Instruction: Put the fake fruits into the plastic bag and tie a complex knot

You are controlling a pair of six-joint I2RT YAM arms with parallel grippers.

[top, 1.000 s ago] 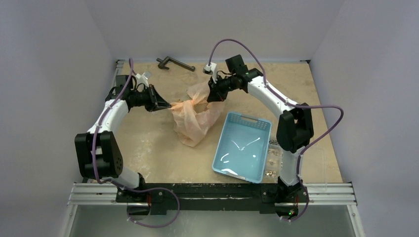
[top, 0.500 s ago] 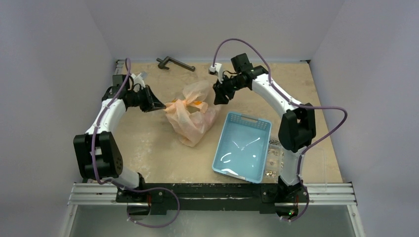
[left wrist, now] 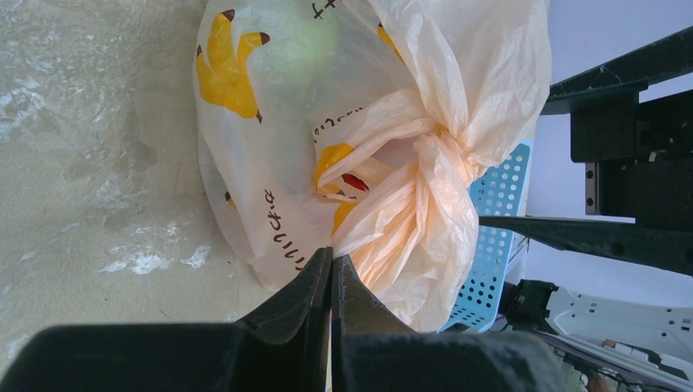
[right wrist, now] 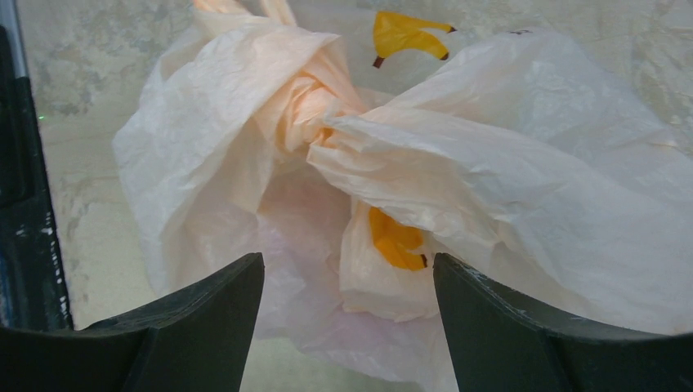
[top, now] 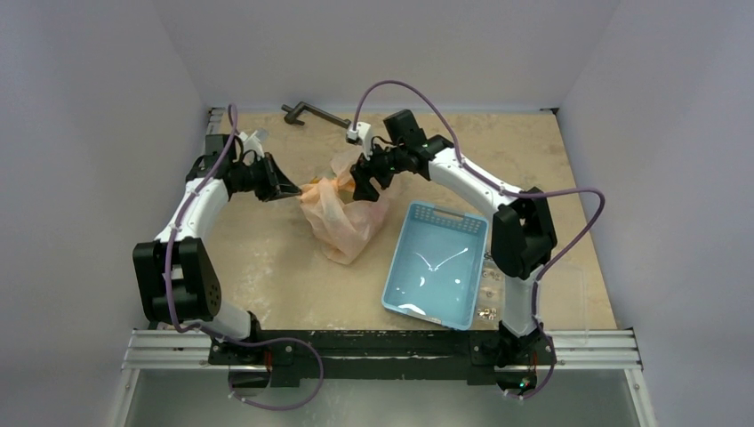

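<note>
I'm in the tying step: the plastic bag [top: 342, 222] sits on the table [top: 267, 267] just left of the blue basket [top: 436, 262], with a first knot [left wrist: 426, 147] already gathered at its neck. My left gripper [left wrist: 330, 261] is pinched tight on a fold of film, and my right gripper [right wrist: 347, 268] is spread wide over the knot, holding nothing. Next, I reckon, the right must drop and close on the loose handle beside that twist, then pull against the left for a second throw. The left wrist view shows the light-green fruit [left wrist: 309, 39] inside through the film, which overhead can't resolve.
</note>
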